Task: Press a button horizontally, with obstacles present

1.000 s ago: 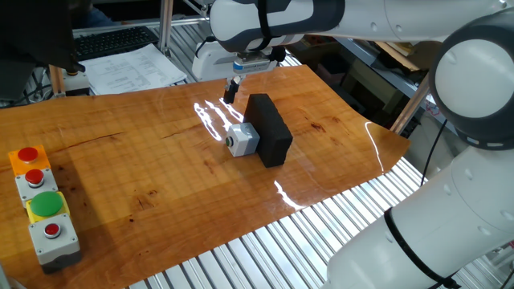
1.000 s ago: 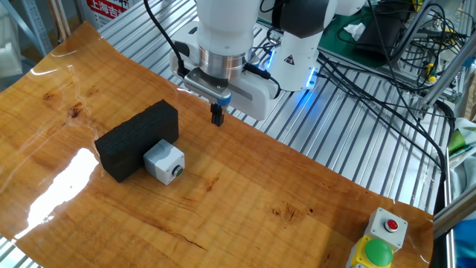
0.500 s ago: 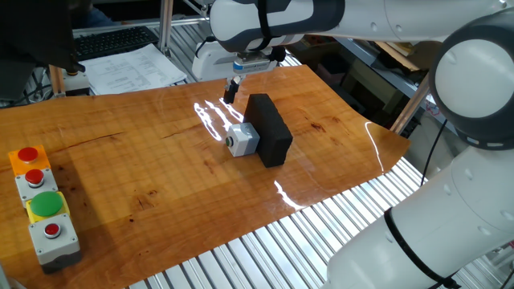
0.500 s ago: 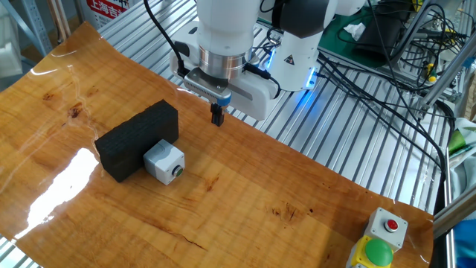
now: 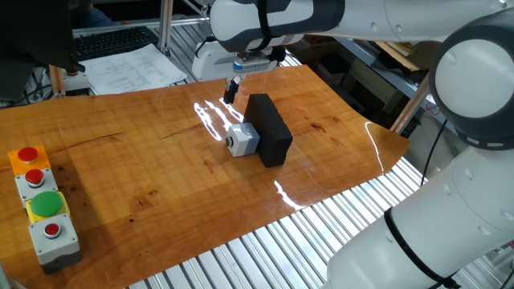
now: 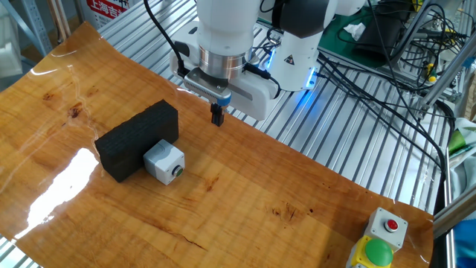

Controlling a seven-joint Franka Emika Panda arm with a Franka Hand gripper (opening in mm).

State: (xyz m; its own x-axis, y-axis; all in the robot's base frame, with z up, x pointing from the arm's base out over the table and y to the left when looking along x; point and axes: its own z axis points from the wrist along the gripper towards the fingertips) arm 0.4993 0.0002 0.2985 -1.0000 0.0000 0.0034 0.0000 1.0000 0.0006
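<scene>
The button [image 5: 242, 140] is a small light-grey cube with a round dark, silver-ringed button on its side; it also shows in the other fixed view [image 6: 165, 162]. It rests against a black block [image 5: 268, 128], also seen in the other fixed view [image 6: 138, 138]. My gripper [image 5: 230, 93] hangs high above the table, on the button's side of the block and apart from the button; it shows in the other fixed view [image 6: 217, 118] too. Its dark fingers [image 6: 217, 115] are pressed together, with nothing held.
A stack of orange, yellow and grey boxes with red and green top buttons [image 5: 42, 205] stands at the wooden table's [image 5: 144, 160] left end, also seen in the other fixed view [image 6: 379, 240]. The robot base [image 6: 290, 45] and cables [image 6: 401, 67] lie behind.
</scene>
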